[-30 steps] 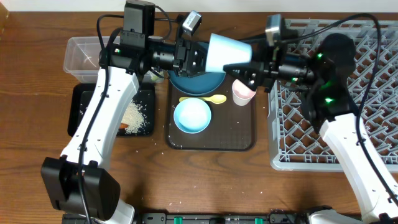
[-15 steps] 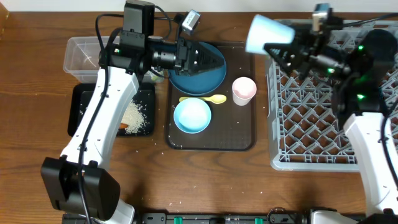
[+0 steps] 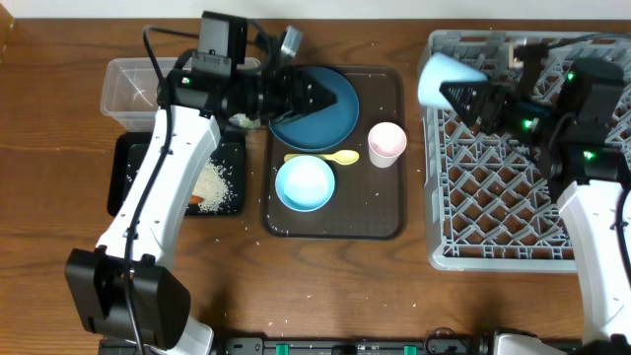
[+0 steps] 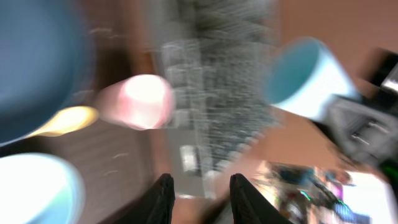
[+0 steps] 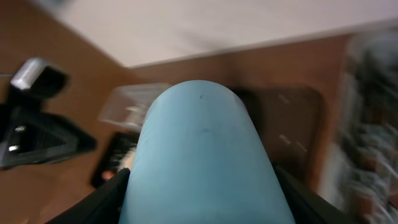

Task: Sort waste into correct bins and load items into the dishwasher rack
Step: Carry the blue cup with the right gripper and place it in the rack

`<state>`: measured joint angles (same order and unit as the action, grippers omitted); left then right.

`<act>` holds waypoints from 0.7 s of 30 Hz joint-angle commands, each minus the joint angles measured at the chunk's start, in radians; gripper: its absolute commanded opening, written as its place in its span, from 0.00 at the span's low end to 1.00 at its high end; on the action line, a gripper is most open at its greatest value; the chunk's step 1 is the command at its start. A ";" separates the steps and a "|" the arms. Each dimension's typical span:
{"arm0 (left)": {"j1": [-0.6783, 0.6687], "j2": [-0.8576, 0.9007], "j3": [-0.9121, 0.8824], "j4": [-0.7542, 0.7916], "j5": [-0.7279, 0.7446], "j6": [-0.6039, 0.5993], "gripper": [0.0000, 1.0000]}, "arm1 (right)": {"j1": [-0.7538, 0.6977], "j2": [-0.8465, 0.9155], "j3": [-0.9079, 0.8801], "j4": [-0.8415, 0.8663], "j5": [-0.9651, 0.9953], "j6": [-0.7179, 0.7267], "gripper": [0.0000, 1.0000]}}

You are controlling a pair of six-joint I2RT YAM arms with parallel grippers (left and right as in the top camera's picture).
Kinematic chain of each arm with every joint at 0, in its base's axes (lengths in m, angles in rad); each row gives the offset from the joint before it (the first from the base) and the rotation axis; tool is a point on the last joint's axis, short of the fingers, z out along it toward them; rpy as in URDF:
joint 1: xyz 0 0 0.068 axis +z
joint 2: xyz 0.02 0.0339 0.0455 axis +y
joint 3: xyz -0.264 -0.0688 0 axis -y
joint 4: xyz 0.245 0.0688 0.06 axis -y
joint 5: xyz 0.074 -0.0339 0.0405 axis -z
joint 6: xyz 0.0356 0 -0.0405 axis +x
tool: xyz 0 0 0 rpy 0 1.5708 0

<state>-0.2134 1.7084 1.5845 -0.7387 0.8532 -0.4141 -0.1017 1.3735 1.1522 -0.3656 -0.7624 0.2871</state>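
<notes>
Status, overhead view, 12 o'clock = far edge of the counter (image 3: 59,148).

- Right end effector (image 3: 468,94): clamped on the light blue cup (image 3: 444,77), one finger on each side of the cup body in the wrist view. The cup is in the air, lying sideways with its mouth toward 9 o'clock. It sits over the 11 o'clock corner of the dishwasher rack (image 3: 503,197).
- Left end effector (image 4: 202,198): jaws partly apart with a clear gap and nothing between them. It hovers over the dark blue plate (image 3: 335,123), pointing to 3 o'clock. Its wrist view is motion-blurred.

Counts:
- Cups: 2. One is held, as above. The pale pink cup (image 3: 386,143) stands upright at 2 o'clock on the brown serving tray (image 3: 380,212).
- Plates: 1, at 11 o'clock on the serving tray, partly under the left arm.
- Bowls: 1. The light blue bowl (image 3: 305,184) is at 8 o'clock on the tray, mouth up.
- Spoons: 1. The yellow spoon (image 3: 325,158) lies flat between plate and bowl, with its bowl end toward the pink cup.
- Bins: 2, both at 9 o'clock of the serving tray. The clear tub (image 3: 123,89) is at 12 o'clock of the black tray (image 3: 128,187), and they sit just beside each other.
- Rice (image 3: 217,185): a loose pile in the black tray, with stray grains on the counter and serving tray.
- Carrot (image 3: 197,202): 1 orange bit at the pile's 7 o'clock edge.
- Racks: 1, at 3 o'clock of the serving tray.

I cannot tell what is in the clear tub.
</notes>
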 commanded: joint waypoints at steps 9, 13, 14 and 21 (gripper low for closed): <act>0.000 -0.003 -0.008 -0.147 -0.598 0.025 0.33 | 0.000 -0.098 0.135 -0.507 0.622 -0.114 0.39; 0.000 -0.003 -0.008 -0.147 -0.605 0.025 0.33 | 0.016 -0.093 0.139 -0.636 0.764 -0.117 0.40; 0.000 -0.003 -0.008 -0.147 -0.605 0.025 0.33 | 0.018 -0.088 0.139 -0.660 0.787 -0.117 0.40; 0.000 -0.002 -0.008 -0.155 -0.605 0.025 0.33 | 0.025 -0.007 0.137 -0.807 0.811 -0.116 0.40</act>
<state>-0.2134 1.7084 1.5791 -0.8883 0.2733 -0.4061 -0.0948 1.3300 1.2739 -1.1557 -0.0021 0.1841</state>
